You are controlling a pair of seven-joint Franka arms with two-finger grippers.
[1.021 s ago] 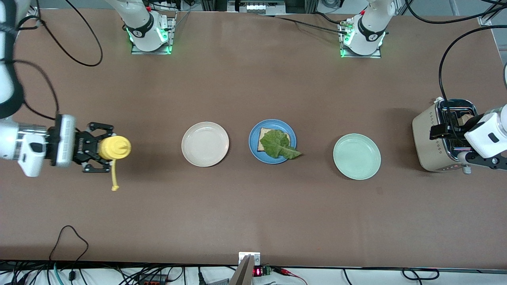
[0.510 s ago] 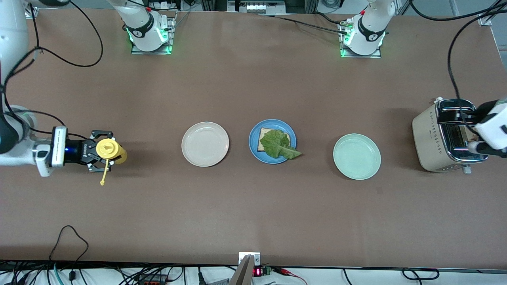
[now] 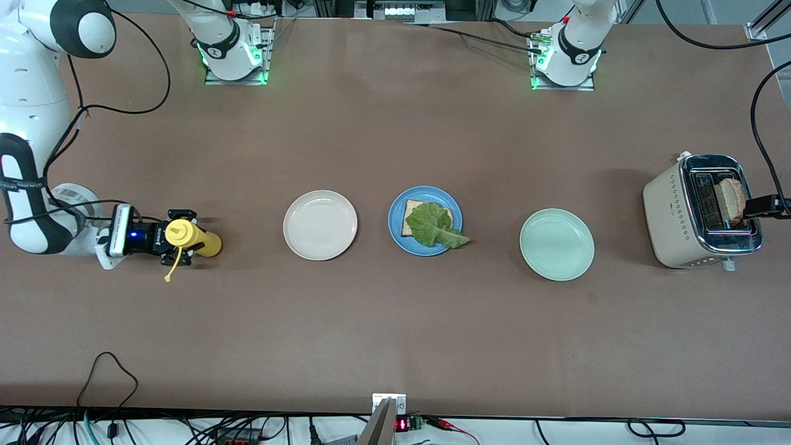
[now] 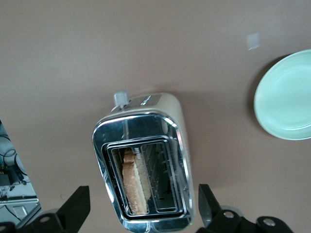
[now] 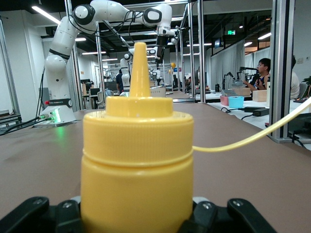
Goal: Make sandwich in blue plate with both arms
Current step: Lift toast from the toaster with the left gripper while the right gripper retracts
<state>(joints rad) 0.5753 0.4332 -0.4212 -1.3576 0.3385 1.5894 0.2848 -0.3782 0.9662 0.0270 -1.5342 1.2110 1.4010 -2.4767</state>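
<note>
The right gripper [image 3: 176, 238], clamped on the yellow mustard bottle [image 3: 193, 238], has lowered it upright; left gripper [image 4: 141, 216], jaws apart, has moved over the toaster [image 3: 701, 213]; blue plate [image 3: 398, 232] holds bread [image 3: 411, 224] and lettuce [image 3: 437, 226], awaiting toast [image 3: 732, 201]

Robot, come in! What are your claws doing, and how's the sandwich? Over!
Left claw open over toaster, toast slice in its slot. Right claw shut on yellow bottle. Blue plate: bread and lettuce, no top slice. Nothing blocking.
</note>
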